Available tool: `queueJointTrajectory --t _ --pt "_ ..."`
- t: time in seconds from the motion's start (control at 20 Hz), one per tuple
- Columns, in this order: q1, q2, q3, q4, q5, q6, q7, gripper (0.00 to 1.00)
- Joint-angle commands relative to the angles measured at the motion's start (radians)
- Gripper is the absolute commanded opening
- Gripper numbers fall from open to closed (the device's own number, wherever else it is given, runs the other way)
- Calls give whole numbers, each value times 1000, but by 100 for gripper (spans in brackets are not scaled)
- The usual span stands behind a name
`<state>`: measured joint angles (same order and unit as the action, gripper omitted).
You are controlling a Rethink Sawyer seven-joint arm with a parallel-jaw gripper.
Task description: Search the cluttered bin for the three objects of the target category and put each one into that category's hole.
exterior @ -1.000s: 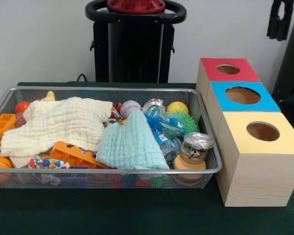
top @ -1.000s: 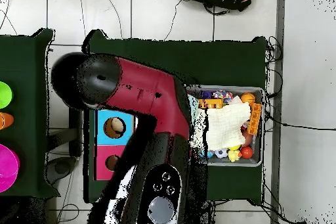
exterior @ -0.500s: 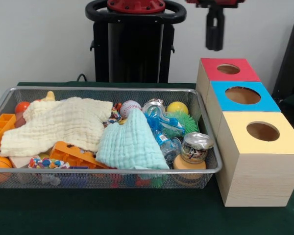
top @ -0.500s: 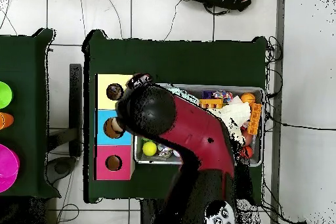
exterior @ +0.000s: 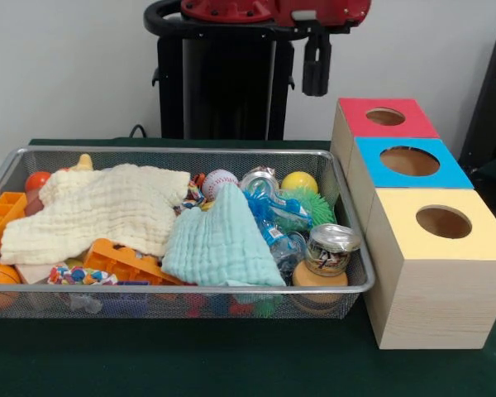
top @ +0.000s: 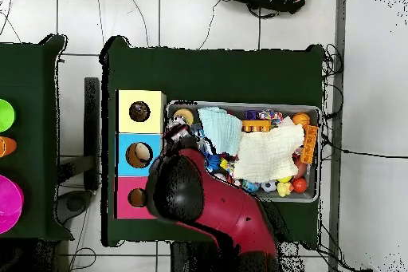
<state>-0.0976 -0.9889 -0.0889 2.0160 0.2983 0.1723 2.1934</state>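
Note:
A wire mesh bin (exterior: 182, 150) holds a jumble of things. A cream cloth (exterior: 99, 207) and a teal cloth (exterior: 219, 244) cover much of it. Showing beside them are a baseball (exterior: 220, 184), a yellow ball (exterior: 299, 182), a green spiky ball (exterior: 312, 205), a tin can (exterior: 331, 246) and orange plastic pieces (exterior: 124, 260). My gripper (exterior: 316, 68) hangs high above the bin's far right corner, close to the red box, with nothing in it. In the overhead view the arm (top: 199, 205) hides the gripper.
Three wooden boxes stand in a row right of the bin, each with a round hole: red top (exterior: 355, 112), blue top (exterior: 450, 174), yellow top (exterior: 484, 240). Overhead, the bin (top: 312, 197) lies beside the yellow box (top: 155, 101).
The arm has swung. In the front view the gripper has shifted left and slightly down, from above the red box towards the bin. Overhead, the arm has drawn back off most of the bin's contents.

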Motion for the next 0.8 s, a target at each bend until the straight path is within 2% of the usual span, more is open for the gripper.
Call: queueJointTrajectory --t 0.05,0.3,0.45,0.5,0.65,0.7,0.8 --pt "-51 -93 231 360 -150 -137 92 0" --pt "-271 -169 474 493 -250 -165 83 0" --pt "-471 -248 736 583 -242 -127 110 0" --pt "-535 -265 825 602 -217 -106 122 0" --pt "-664 -269 954 588 -176 -51 97 0" --pt "-686 -264 963 577 -169 -36 88 0" --pt "-708 -254 917 516 -150 28 15 0"
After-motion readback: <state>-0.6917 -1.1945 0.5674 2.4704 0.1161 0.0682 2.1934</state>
